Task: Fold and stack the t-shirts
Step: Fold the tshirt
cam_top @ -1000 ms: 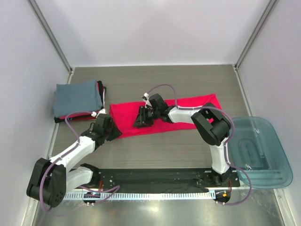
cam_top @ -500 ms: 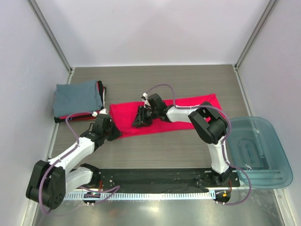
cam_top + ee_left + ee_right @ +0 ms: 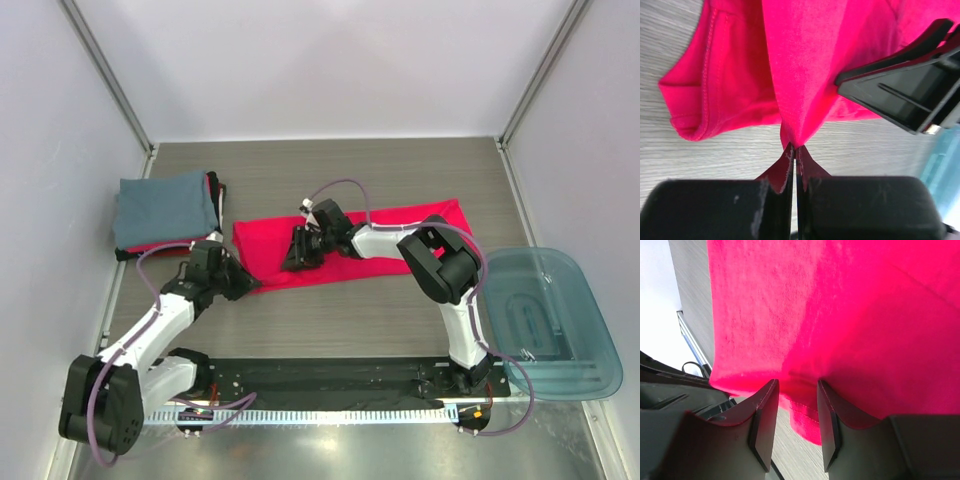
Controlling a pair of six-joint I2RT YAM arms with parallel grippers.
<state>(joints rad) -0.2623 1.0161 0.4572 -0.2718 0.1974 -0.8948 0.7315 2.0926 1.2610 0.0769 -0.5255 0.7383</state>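
Observation:
A bright red-pink t-shirt [image 3: 400, 232] lies as a long folded strip across the middle of the table. My left gripper [image 3: 243, 284] is shut on its near left corner. In the left wrist view the pinched cloth [image 3: 805, 60] rises into a peak between the shut jaws [image 3: 796, 152]. My right gripper [image 3: 296, 258] rests on the shirt's near edge, just right of that corner. Its fingers [image 3: 765, 415] stand apart with the hem [image 3: 805, 415] loose between them. At the back left sits a stack of folded t-shirts, a blue-grey one [image 3: 165, 207] on top of a red one [image 3: 214, 190].
A translucent teal tub [image 3: 555, 320] sits off the table's right edge. Grey walls close in the wooden table [image 3: 350, 320] on the left, back and right. The right gripper's black finger [image 3: 900, 95] also shows in the left wrist view.
My left gripper has shut on the shirt's near left corner and its wrist has shifted slightly left. The right gripper has stayed in place on the shirt.

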